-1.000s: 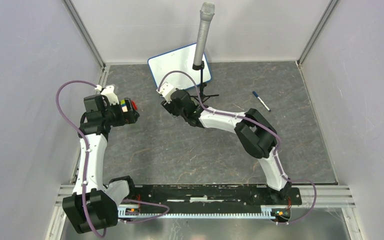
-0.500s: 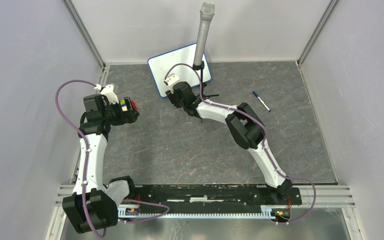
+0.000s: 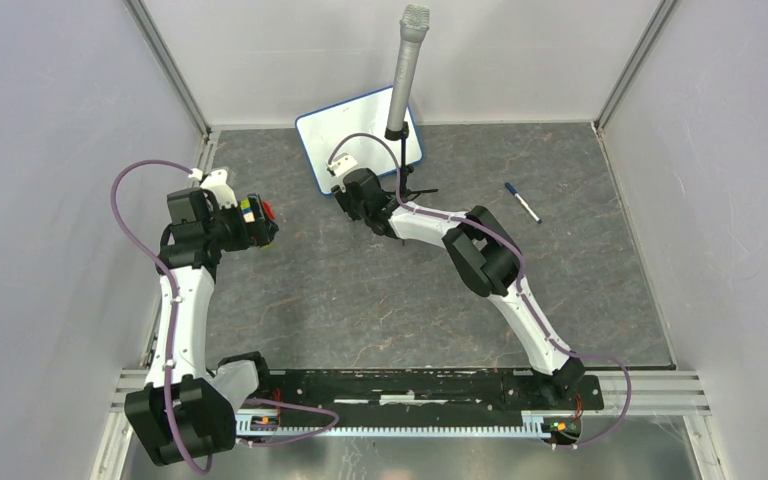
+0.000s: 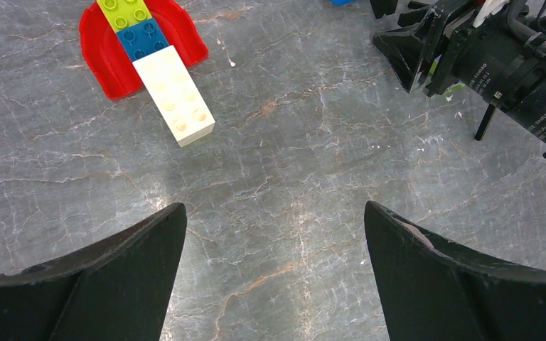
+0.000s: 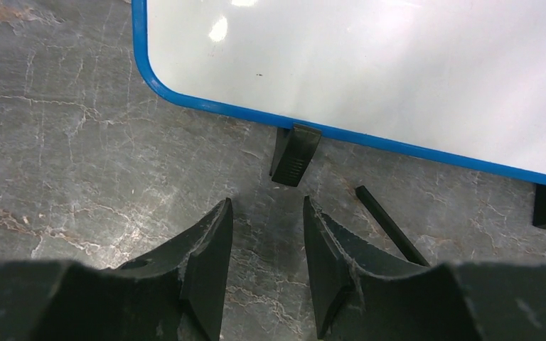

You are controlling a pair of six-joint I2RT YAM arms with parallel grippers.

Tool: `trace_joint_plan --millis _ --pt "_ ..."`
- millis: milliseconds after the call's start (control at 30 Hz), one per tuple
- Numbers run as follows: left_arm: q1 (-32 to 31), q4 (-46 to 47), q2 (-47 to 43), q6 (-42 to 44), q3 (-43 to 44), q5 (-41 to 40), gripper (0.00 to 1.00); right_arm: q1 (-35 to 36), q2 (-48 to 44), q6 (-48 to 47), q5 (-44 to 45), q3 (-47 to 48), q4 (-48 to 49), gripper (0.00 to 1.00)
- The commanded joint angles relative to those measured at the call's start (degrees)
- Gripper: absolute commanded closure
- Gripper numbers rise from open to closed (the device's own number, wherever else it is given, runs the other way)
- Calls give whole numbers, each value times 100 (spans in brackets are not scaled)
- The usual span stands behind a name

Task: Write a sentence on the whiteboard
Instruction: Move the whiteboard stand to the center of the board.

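Note:
The whiteboard [image 3: 358,138] lies at the back middle of the table, white with a thin blue edge. No sentence shows on it. In the right wrist view the whiteboard [image 5: 370,64] fills the top and one of its black feet [image 5: 295,154] sits just ahead of my fingers. My right gripper [image 3: 345,183] is at the board's near edge, open and empty, with a narrow gap between its jaws [image 5: 266,206]. A blue-capped marker [image 3: 522,202] lies on the table far to the right. My left gripper [image 3: 260,222] is open and empty above bare table [image 4: 274,213].
A microphone [image 3: 403,70] on a black stand rises in front of the board; one stand leg [image 5: 391,226] lies beside my right fingers. A stack of cream, blue and green bricks [image 4: 174,96] on a red plate [image 4: 103,57] sits ahead of my left gripper.
My right arm has lowered its gripper toward the table at the whiteboard's near edge. My left arm has not moved.

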Motion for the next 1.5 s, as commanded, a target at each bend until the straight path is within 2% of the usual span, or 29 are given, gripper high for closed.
trace_joint_plan --millis 0,433,500,900,1133,1267,1467 --pt "32 299 4 -251 -13 83 0 -56 116 76 134 324 365 53" --pt "30 325 77 -259 -19 62 0 -104 348 68 20 606 563 58" --pt "26 325 87 -259 -23 56 0 -109 361 64 -43 615 580 62" --pt "34 334 130 -251 -31 10 0 -52 311 -184 -505 556 610 100" --pt "32 334 152 -251 -31 -53 0 64 136 -182 -856 358 604 100" --pt "29 321 179 -268 -6 -119 0 236 2 -605 -1140 264 541 100" --pt "75 212 172 -360 87 -282 0 494 -445 -813 -1295 -312 582 100"
